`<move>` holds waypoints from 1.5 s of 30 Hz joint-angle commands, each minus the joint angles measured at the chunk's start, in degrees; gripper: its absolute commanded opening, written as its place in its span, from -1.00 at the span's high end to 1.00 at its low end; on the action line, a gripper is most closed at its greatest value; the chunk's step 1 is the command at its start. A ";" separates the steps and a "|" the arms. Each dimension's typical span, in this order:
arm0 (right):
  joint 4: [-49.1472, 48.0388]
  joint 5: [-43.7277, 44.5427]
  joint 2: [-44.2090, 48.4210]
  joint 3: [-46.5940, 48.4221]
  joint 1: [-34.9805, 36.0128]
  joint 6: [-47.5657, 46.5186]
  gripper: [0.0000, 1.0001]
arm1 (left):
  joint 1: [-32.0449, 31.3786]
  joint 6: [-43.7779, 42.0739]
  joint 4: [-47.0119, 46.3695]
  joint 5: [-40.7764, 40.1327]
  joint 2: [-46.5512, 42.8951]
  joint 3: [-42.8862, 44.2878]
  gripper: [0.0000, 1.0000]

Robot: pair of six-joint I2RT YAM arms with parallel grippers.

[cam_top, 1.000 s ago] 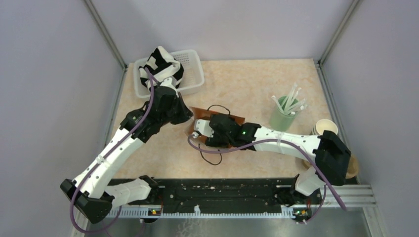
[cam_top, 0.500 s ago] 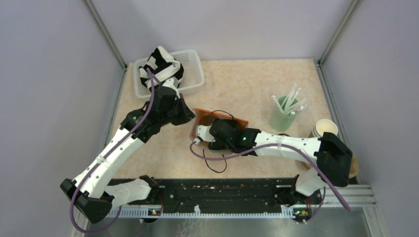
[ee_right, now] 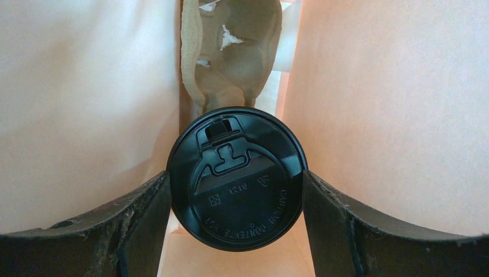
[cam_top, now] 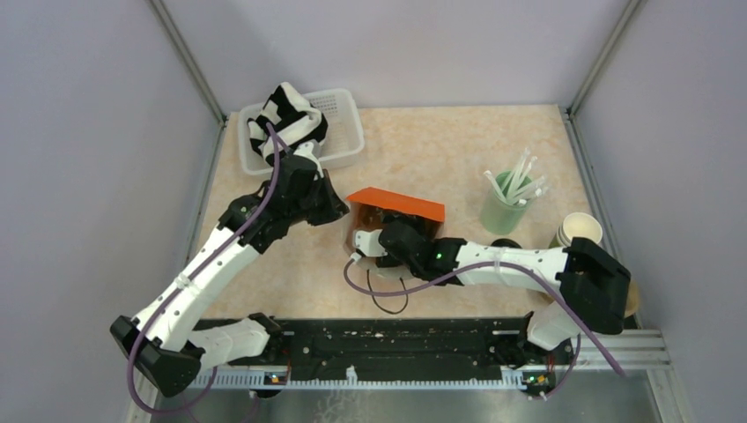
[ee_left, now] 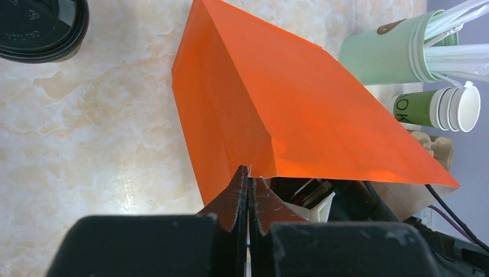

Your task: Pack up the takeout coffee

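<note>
An orange paper bag [cam_top: 396, 203] stands open at the table's middle and shows large in the left wrist view [ee_left: 300, 115]. My left gripper [ee_left: 249, 170] is shut on the bag's rim at its left corner [cam_top: 342, 211]. My right gripper [ee_right: 235, 179] is inside the bag, shut on a coffee cup by its round black lid [ee_right: 236, 184]. A brown cardboard cup carrier [ee_right: 230, 57] lies beyond it on the bag's floor. A second black-lidded cup [ee_left: 40, 26] stands on the table outside the bag. The two lidded cups' bodies are mostly hidden.
A white basket [cam_top: 339, 132] with black-and-white cloth sits at the back left. A pale mint tumbler of straws [cam_top: 504, 207] and a stack of paper cups [cam_top: 577, 229] stand at the right. The right arm's cable [cam_top: 379, 295] loops in front of the bag.
The bag has tilted and shows more of its orange side. My right gripper is still inside it with the cup. My left gripper still holds the rim.
</note>
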State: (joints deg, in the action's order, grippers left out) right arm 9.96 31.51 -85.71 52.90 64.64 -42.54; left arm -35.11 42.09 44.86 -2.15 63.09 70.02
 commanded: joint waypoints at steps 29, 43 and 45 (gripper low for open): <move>5.53 -10.02 0.89 -0.32 -5.09 7.48 -0.09 | 0.18 -4.15 -1.60 3.82 1.09 2.28 1.00; 11.93 -17.76 -8.77 -4.56 -8.47 11.48 -0.04 | 0.21 -4.68 -2.21 2.85 1.51 3.10 1.00; 10.63 -17.52 -9.95 -5.15 -8.64 11.59 -0.05 | 0.18 -4.59 -2.33 2.99 1.83 3.08 1.00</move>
State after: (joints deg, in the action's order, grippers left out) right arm 7.84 22.57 -87.70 54.02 57.84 -38.94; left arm -35.03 38.02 43.62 0.47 65.08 70.50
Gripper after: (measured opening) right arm 0.739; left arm 0.006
